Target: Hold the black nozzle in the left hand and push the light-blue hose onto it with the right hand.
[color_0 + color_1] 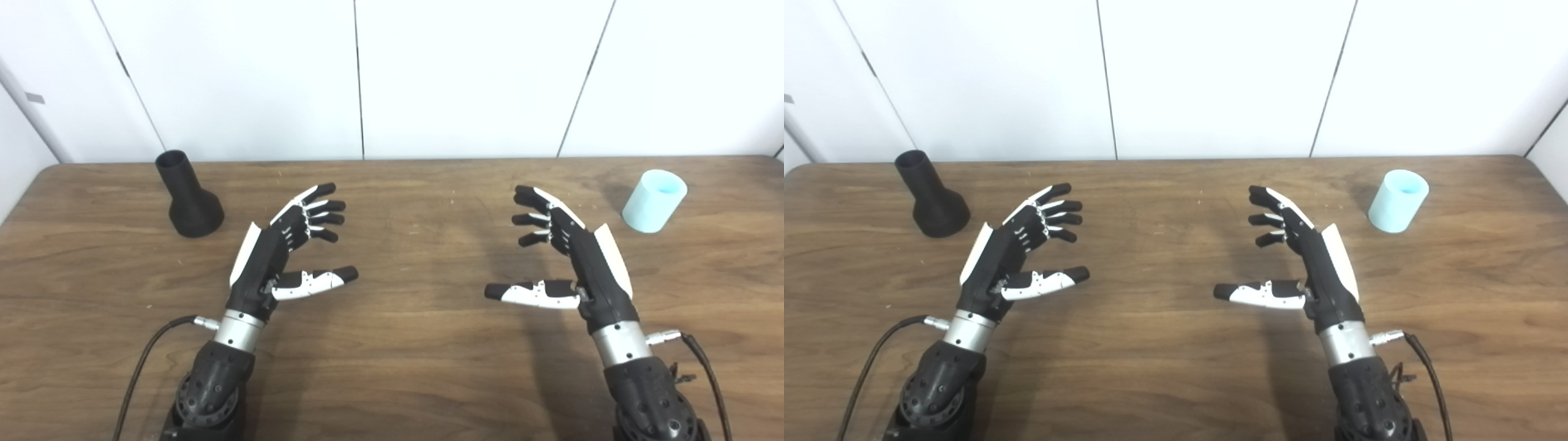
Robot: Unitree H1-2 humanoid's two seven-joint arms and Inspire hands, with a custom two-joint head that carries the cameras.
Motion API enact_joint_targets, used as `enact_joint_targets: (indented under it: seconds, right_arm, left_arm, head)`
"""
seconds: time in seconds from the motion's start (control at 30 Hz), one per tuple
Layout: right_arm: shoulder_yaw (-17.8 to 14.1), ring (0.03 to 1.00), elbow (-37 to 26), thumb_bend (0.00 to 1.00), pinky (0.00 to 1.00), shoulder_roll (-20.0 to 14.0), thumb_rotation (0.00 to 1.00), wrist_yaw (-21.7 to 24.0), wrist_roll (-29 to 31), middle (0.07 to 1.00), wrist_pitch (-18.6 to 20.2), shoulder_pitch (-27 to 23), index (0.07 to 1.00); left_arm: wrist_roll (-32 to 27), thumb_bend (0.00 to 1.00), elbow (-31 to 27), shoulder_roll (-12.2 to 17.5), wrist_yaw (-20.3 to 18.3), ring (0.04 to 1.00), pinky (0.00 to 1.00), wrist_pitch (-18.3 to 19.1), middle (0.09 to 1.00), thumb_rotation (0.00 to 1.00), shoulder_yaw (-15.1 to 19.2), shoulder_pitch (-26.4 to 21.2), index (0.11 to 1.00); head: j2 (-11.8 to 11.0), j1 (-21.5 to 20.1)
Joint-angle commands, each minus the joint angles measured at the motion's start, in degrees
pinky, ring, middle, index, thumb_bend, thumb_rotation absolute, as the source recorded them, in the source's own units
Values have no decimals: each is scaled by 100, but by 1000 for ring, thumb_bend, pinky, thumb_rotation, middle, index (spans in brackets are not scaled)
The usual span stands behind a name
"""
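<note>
Left eye view: black nozzle (188, 197) standing on its wide base at the far left of the wooden table (392, 367), narrow open neck pointing up. Well right of the nozzle, near the table's far right edge, light-blue hose (654, 201), a short open tube leaning slightly. Between nozzle and hose, left hand (283, 251) and right hand (566, 254), palms facing each other, fingers spread and slightly curled, thumbs pointing inward, holding nothing, touching nothing. Likely rigid, light plastic for the nozzle; best gripped around the flared base, leaving the neck free. Hose probably soft and easily squashed; best held around the middle with gentle pressure. Right eye view: same layout seen from slightly further right, nozzle closer to the left frame edge, both hands empty, forearms rising from the bottom edge, cables trailing from the wrists.
</note>
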Motion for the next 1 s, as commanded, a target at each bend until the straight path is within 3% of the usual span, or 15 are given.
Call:
enact_joint_targets:
  seconds: [0.0,0.37,0.43,0.47,0.53,0.63,0.77,0.97]
  right_arm:
    - [-18,748,-195,783,610,-39,134,-18,60,839,-142,-157,839]
    - [-22,749,-178,782,603,-55,134,-13,83,839,-155,-144,839]
    - [-46,749,-161,782,604,-90,134,-4,130,840,-186,-128,840]
    - [-80,750,-135,781,605,-134,133,5,185,840,-220,-116,840]
    - [-145,752,-104,776,610,-217,123,27,287,842,-276,-88,842]
    - [-249,757,8,766,616,-350,91,53,445,846,-423,-34,846]
    - [-348,760,194,762,624,-463,111,84,720,847,-524,12,848]
    - [-406,752,531,751,613,-494,52,122,1145,844,-982,-16,850]
  left_arm:
    - [-43,737,-99,27,42,714,585,-245,750,107,20,-180,782]
    - [-58,726,-60,-13,54,700,579,-284,726,86,12,-189,737]
    - [-46,726,-35,-55,60,699,577,-295,722,88,-12,-188,732]
    - [-13,725,-5,-97,76,699,577,-309,721,89,-35,-191,730]
    - [68,728,63,-175,115,697,574,-350,719,94,-83,-198,725]
    - [225,733,207,-310,191,694,573,-445,714,102,-169,-212,720]
    - [314,737,431,-404,274,694,576,-568,713,104,-242,-243,715]
    - [219,724,508,-492,353,676,563,-693,704,85,-186,-277,701]
  head:
    - [6,-3]
    - [-35,65]
    - [-111,422]
    - [-205,843]
    - [-294,1053]
    - [-610,1584]
    - [-834,1867]
    - [-1087,2124]
